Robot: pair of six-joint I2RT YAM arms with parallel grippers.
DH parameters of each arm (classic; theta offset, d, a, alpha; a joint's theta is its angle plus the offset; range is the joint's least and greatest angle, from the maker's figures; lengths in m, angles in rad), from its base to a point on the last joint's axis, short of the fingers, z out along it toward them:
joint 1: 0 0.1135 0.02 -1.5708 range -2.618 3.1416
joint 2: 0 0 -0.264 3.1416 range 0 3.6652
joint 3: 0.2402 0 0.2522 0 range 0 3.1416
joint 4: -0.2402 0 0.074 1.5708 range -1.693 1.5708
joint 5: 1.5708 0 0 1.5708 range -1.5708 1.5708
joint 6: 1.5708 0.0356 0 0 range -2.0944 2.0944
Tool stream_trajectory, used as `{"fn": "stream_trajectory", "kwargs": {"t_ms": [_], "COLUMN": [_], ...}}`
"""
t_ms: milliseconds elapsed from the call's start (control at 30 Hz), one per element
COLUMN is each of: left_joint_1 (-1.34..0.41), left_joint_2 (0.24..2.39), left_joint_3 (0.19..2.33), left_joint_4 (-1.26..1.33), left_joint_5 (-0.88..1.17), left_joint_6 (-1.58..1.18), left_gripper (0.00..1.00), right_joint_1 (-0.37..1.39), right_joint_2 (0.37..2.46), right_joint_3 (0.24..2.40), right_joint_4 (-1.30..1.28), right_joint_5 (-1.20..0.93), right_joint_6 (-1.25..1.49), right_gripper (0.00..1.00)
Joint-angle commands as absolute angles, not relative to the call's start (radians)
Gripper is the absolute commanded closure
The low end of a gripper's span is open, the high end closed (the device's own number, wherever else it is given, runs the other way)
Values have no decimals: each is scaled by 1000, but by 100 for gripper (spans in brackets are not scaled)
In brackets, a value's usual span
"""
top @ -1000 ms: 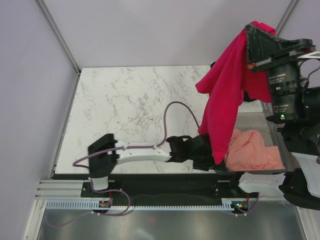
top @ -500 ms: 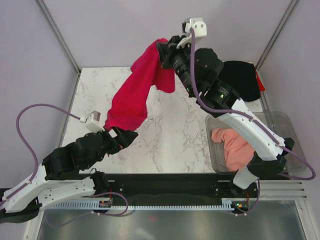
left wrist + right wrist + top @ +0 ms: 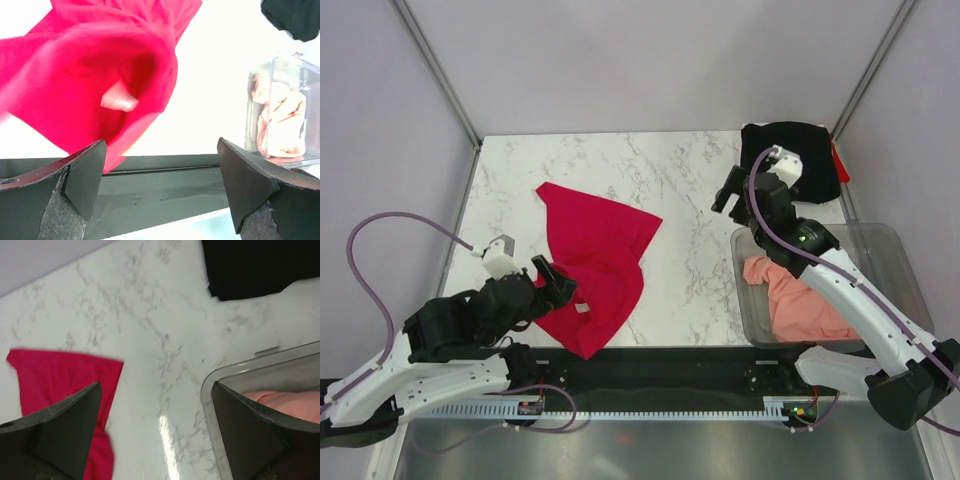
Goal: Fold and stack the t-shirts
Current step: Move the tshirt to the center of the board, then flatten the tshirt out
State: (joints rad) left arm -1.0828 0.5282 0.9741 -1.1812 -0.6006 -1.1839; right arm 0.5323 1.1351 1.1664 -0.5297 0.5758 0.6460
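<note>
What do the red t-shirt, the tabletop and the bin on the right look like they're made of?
Crimson t-shirt: soft matte cloth, probably cotton; it lies in limp folds and creases. Tabletop: white with grey veins, smooth with a slight gloss; marble or a marble-look laminate, cannot tell which. Bin: clear rigid plastic; the salmon-pink t-shirt shows through its wall.

Overhead, close wrist views, red shirt (image 3: 598,245) shared
</note>
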Motion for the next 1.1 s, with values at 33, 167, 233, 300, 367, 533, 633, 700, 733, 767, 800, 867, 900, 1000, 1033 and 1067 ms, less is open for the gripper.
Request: {"fn": "stream_trajectory", "kwargs": {"t_ms": [33,167,233,300,367,533,633,700,733,767,800,867,900,1000,1033,1067], "left_joint_1": [-1081,-1081,-1081,-1080,-1081,-1081,-1081,-1081,-1081,-1081,-1081,-1081,-1080,-1083,-1081,-1083], "left_joint_2": [589,560,520,485,476,466,436,402,391,382,368,359,347,333,331,330], "left_joint_3": [1002,1003,990,963,960,1038,1025,1003,997,994,989,985,982,966,965,963], "left_joint_4": [-1169,-1196,-1218,-1230,-1264,-1331,-1331,-1333,-1335,-1335,-1336,-1345,-1345,-1345,-1344,-1345], "left_joint_5": [-611,-649,-670,-678,-693,-752,-747,-735,-732,-729,-727,-732,-736,-744,-744,-744], "left_joint_6": [-1180,-1198,-1230,-1253,-1259,-1218,-1215,-1221,-1224,-1227,-1227,-1232,-1235,-1236,-1241,-1243], "left_gripper": [1,5,7,7,7,7,7,7,8,8,8,8,8,8,8,8], "right_joint_1": [625,869,955,1021,1072,1218,1236,1255,1255,1255,1250,1232,1204,1107,1071,1031], "right_joint_2": [1184,1328,1379,1396,1433,1690,1863,1951,1972,1988,2000,1987,1958,1873,1850,1823], "right_joint_3": [1069,1043,1026,988,994,1265,1351,1393,1394,1391,1370,1324,1265,1127,1090,1054], "right_joint_4": [-473,-460,-457,-361,-254,-265,-268,-268,-268,-268,-267,-265,-264,-261,-259,-264], "right_joint_5": [244,297,327,287,243,163,74,46,37,35,50,77,92,100,97,91], "right_joint_6": [747,761,797,842,839,792,804,814,836,851,867,911,925,959,962,960], "right_gripper": [2,2,2,2,3,3,2,2,2,2,2,2,2,2,2,2]}}
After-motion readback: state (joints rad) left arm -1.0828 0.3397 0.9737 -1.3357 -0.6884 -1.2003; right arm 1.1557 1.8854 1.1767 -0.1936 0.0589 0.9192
